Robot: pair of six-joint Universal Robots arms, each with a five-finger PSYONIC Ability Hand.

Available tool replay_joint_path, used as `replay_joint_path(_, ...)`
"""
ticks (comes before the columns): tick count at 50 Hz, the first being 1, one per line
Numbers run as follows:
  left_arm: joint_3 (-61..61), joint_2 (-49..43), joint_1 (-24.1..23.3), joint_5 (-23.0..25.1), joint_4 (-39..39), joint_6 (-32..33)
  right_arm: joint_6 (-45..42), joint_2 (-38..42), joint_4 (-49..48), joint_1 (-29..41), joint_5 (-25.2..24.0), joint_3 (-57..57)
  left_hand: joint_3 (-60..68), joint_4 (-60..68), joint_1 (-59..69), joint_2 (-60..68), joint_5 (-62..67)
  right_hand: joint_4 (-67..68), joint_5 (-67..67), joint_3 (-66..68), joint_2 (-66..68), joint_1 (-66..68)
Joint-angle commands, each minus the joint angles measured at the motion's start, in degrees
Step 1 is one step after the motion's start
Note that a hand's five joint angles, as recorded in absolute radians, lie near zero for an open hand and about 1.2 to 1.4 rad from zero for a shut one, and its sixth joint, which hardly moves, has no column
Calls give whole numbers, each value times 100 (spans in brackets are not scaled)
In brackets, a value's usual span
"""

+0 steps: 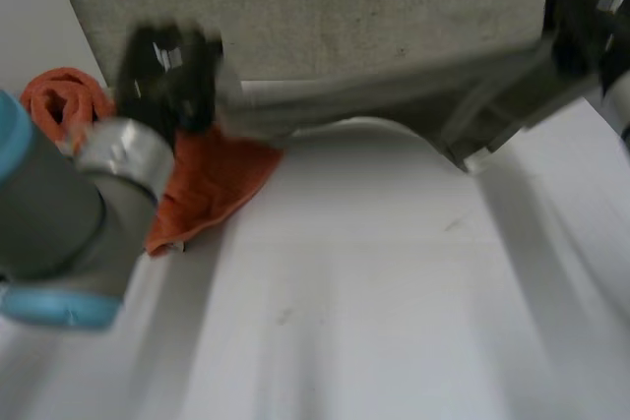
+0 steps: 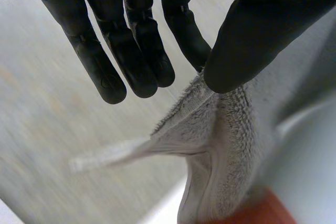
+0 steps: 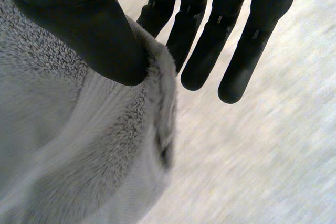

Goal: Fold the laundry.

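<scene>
As the grey towel [image 1: 325,17] hangs taut between both hands, I log this as the lift-and-spread step, with no fold made yet. The towel runs from 10 o'clock to 2 o'clock across the far side of the table [image 1: 374,312], and its near edge sags a little between the grips. I cannot tell whether its far part rests on the table or is held clear.

Left hand [image 1: 167,71], 10 o'clock: its wrist view shows the thumb [image 2: 252,40] nipping a towel corner against one finger, with the other fingers [image 2: 136,51] straight. Right hand [image 1: 589,17], 2 o'clock: the same kind of grip, with the thumb pressed onto the towel's edge and pinching it against the fingers behind.

Next move, as I judge it: carry the held edge over to meet the opposite edge, or lay the towel flat on the bare table toward 6 o'clock. Either way both hands need to travel together at equal tension. Both pinches look shallow, so a slipped corner is the main risk.

Surroundings: an orange cloth [image 1: 212,179] lies at 9 o'clock, just beside the left hand and close under the towel's corner. A rolled orange cloth [image 1: 61,100] sits further out past it. The towel could drag the nearer one if that corner drops low.
</scene>
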Motion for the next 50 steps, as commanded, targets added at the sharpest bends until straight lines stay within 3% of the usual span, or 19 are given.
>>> replay_joint_path(1, -1304, -681, -110, -164, 77, 19, -723, 201, -26, -248, -483, 1719, 1164, 1107, 1322, 1131, 1379, 1141, 1136, 1196, 1254, 1424)
replay_joint_path(9, -1323, -1130, -260, -147, -310, 98, -1137, 703, 167, -388, -510, 1913, 983, 925, 1141, 949, 1198, 1141, 1136, 1196, 1254, 1424)
replay_joint_path(13, -1191, -1025, 38, -16, -372, 98, -1120, 764, 317, -388, -519, 1852, -2492, -2550, -2335, -2526, -2277, 1141, 1136, 1196, 1254, 1424)
replay_joint_path(14, -1191, -972, 256, 98, -363, 80, -1102, 764, 326, -388, -519, 1852, -3900, -3957, -3742, -3933, -3685, 1141, 1136, 1196, 1254, 1424)
replay_joint_path(18, -1243, -867, 775, 676, -363, -34, -1049, 764, 326, -397, -519, 1852, -4635, -4692, -4477, -4669, -4420, 1141, 1136, 1196, 1254, 1424)
replay_joint_path(26, -1393, -892, 1576, 2074, -573, 18, -1005, 791, 352, -432, -536, 1852, -4118, -4175, -3960, -4151, -3903, 1141, 1136, 1196, 1254, 1424)
replay_joint_path(32, -1420, -1086, 1919, 2683, -899, 387, -1032, 791, 352, -415, -519, 1852, -3527, -3584, -3369, -3561, -3312, 1141, 1136, 1196, 1254, 1424)
replay_joint_path(45, -849, -1903, 1929, 2736, -627, 1143, -1014, 791, 431, -362, -510, 1869, -3309, -3366, -3151, -3342, -3093, 1141, 1136, 1196, 1254, 1424)
replay_joint_path(48, -708, -2061, 1885, 2613, -486, 1275, -1032, 791, 458, -362, -510, 1887, -2856, -2914, -2698, -2890, -2641, 1141, 1136, 1196, 1254, 1424)
replay_joint_path(50, -620, -2114, 1832, 2560, -346, 1311, -1040, 791, 475, -371, -510, 1887, -1816, -1873, -1658, -1849, -1601, 1141, 1136, 1196, 1254, 1424)
